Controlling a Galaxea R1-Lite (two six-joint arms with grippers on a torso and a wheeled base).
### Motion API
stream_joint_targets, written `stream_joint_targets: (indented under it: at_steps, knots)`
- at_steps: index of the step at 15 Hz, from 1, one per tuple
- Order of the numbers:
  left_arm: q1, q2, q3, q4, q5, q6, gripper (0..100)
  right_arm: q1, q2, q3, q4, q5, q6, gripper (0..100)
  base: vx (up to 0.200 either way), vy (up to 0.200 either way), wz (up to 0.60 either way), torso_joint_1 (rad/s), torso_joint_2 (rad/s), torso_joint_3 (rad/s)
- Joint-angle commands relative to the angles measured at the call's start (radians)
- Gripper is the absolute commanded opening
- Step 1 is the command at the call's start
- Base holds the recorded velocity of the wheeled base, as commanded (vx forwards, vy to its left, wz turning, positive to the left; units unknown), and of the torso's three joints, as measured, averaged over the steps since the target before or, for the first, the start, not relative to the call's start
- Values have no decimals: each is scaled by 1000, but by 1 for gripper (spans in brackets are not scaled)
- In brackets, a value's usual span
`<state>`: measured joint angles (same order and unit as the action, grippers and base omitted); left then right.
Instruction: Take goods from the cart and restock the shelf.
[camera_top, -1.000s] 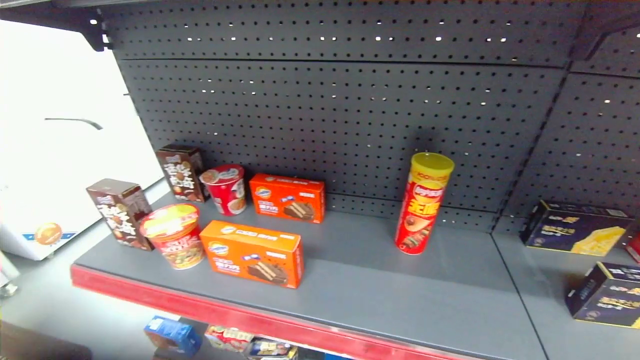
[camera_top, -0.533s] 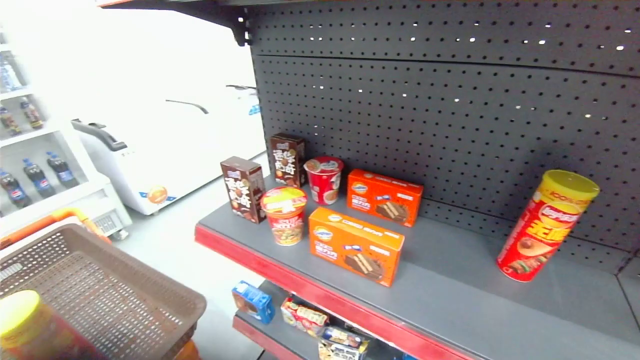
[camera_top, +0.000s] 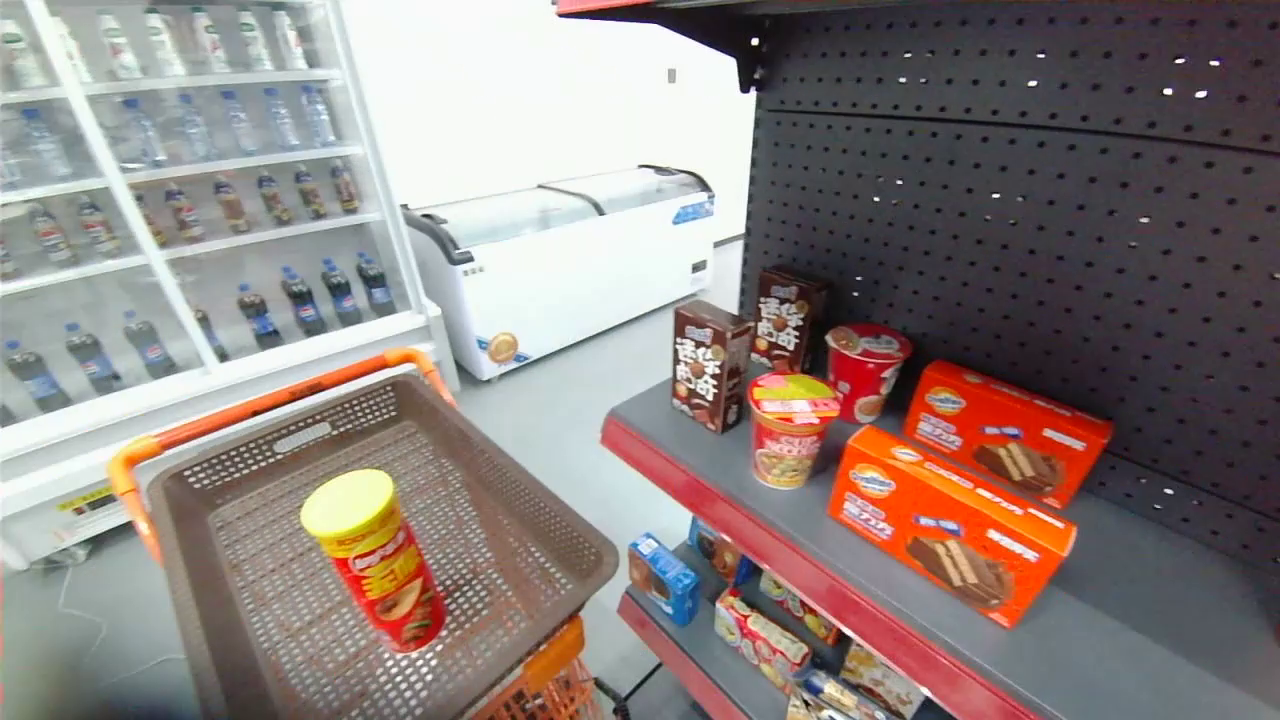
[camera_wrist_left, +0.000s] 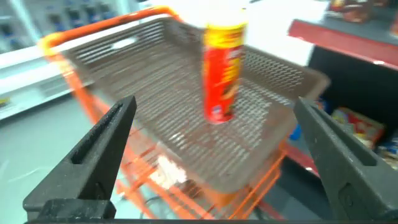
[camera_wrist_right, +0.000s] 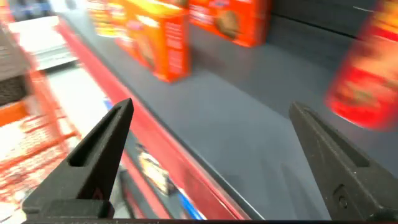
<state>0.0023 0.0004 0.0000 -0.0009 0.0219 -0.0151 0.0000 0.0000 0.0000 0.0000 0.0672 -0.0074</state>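
**Desk:** How are your grippers?

**Me:** Both are spread wide and hold nothing. My left gripper (camera_wrist_left: 214, 104) points toward the cart basket (camera_wrist_left: 155, 93) from its near side. My right gripper (camera_wrist_right: 211, 106) hangs over the grey shelf (camera_wrist_right: 249, 124), near its red front edge.

**Desk:** And the goods?

**Me:** I see one chip can (camera_top: 375, 560), red with a yellow lid. It stands upright on the basket floor, about in the middle. The orange handle (camera_top: 270, 400) runs along the basket's far rim.

**Desk:** What's on the shelf?

**Me:** The shelf is to the right of the cart and carries two rows. In the front row are an orange box (camera_top: 950, 520), a noodle cup (camera_top: 792, 428) and a brown carton (camera_top: 710, 365). Behind them, by the pegboard (camera_top: 1000, 200), are a second orange box (camera_top: 1005, 430), a red cup (camera_top: 866, 370) and a second brown carton (camera_top: 790, 318). My right wrist camera also shows a red cylinder (camera_wrist_right: 367, 68) on the board, too blurred to name.

**Desk:** Further back?

**Me:** There's a white chest freezer (camera_top: 570, 250), and left of it a glass-fronted drinks fridge (camera_top: 180, 200).
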Motion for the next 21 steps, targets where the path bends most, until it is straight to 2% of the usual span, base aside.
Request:
stream_joint_targets:
  at_steps: [1, 2, 3, 4, 5, 6, 7, 9, 10, 11, 13, 14, 15, 16, 17, 19, 20, 21]
  knots:
    - [1, 0, 0, -1, 1, 1, 100, 0, 0, 0, 0, 0, 0, 100, 0, 0, 0, 0, 0, 0]
    - [1, 0, 0, -1, 3, 0, 100, 0, 0, 0, 0, 0, 0, 100, 0, 0, 0, 0, 0, 0]
    - [1, 0, 0, -5, 29, 4, 100, 0, 0, 0, 0, 0, 0, 100, 0, 0, 0, 0, 0, 0]
    - [1, 0, -35, -7, 41, 44, 100, 0, 0, 0, 0, 0, 0, 100, 0, 0, 0, 0, 0, 0]
    - [-2, 9, -112, 24, 36, 112, 100, 0, 0, 0, 0, 0, 0, 100, 0, 0, 0, 0, 0, 0]
    - [-2, 62, -196, 110, 39, 161, 100, 0, 0, 0, 0, 0, 0, 100, 0, 0, 0, 0, 0, 0]
    - [2, 82, -241, 150, 39, 175, 100, 0, 0, 0, 0, 0, 0, 100, 0, 0, 0, 0, 0, 0]
    - [-24, 222, -407, 274, 3, 215, 100, 0, 0, 0, 0, 0, 0, 100, 0, 0, 0, 0, 0, 0]
    - [-25, 271, -445, 286, 3, 215, 100, 0, 0, 0, 0, 0, 0, 100, 0, 0, 0, 0, 0, 0]
    - [-25, 471, -566, 297, 3, 210, 100, 0, 0, 0, 0, 0, 0, 100, 0, 0, 0, 0, 0, 0]
    - [-48, 656, -678, 300, 23, 190, 100, 0, 0, 0, 0, 0, 0, 100, 0, 0, 0, 0, 0, 0]
    - [-76, 754, -696, 295, 62, 152, 100, 0, 0, 0, 0, 0, 0, 100, 0, 0, 0, 0, 0, 0]
    - [-81, 836, -706, 295, 66, 129, 100, 0, 0, 0, 0, 0, 0, 100, 0, 0, 0, 0, 0, 0]
    - [-73, 917, -696, 298, 44, 106, 100, 0, 0, 0, 0, 0, 0, 100, 0, 0, 0, 0, 0, 0]
    - [-58, 968, -684, 295, 4, 96, 100, 0, 0, 0, 0, 0, 0, 100, 0, 0, 0, 0, 0, 0]
    - [2, 1063, -660, 268, -40, 99, 100, 0, 0, 0, 0, 0, 0, 100, 0, 0, 0, 0, 0, 0]
    - [11, 1089, -653, 251, -65, 96, 100, 0, 0, 0, 0, 0, 0, 100, 0, 0, 0, 0, 0, 0]
    - [18, 1141, -635, 188, -123, 92, 100, 0, 0, 0, 0, 0, 0, 100, 0, 0, 0, 0, 0, 0]
